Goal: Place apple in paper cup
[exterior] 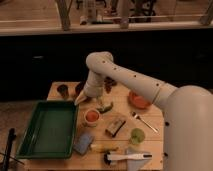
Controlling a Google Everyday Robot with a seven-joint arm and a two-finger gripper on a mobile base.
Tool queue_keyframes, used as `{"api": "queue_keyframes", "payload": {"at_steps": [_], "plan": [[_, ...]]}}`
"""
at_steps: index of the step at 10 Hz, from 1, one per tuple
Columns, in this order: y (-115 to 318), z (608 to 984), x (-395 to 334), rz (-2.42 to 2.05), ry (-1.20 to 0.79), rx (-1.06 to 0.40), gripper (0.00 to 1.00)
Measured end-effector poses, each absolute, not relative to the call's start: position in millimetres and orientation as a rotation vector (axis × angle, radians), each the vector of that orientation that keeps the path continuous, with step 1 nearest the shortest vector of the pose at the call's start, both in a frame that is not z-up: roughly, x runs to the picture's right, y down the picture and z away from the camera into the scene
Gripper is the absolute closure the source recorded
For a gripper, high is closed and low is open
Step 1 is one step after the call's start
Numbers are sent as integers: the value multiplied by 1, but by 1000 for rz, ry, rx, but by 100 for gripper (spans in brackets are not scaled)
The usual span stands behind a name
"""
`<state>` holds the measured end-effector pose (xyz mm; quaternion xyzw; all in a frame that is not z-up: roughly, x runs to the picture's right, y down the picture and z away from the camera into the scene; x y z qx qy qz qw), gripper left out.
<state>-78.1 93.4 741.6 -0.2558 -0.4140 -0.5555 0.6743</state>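
Confirming placement: the apple [92,116] is sitting in the paper cup [92,120], just below the gripper [81,100], whose fingers are open. You should be lifting straight up, clear of the rim.

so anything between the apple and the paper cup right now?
Nothing visible. The apple sits inside the paper cup. The gripper hangs above and left of the cup, near the green tray's far corner.

Probably a lab or office test space: wooden table [123,106] of props (green tray [50,103], orange bowl [138,100]) before dark cabinets [40,60]; gripper [81,100] beside the tray.
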Motion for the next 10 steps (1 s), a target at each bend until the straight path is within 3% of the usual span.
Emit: {"api": "queue_keyframes", "payload": {"at_steps": [10], "plan": [[85, 741, -75, -1268, -921, -579, 20]]}}
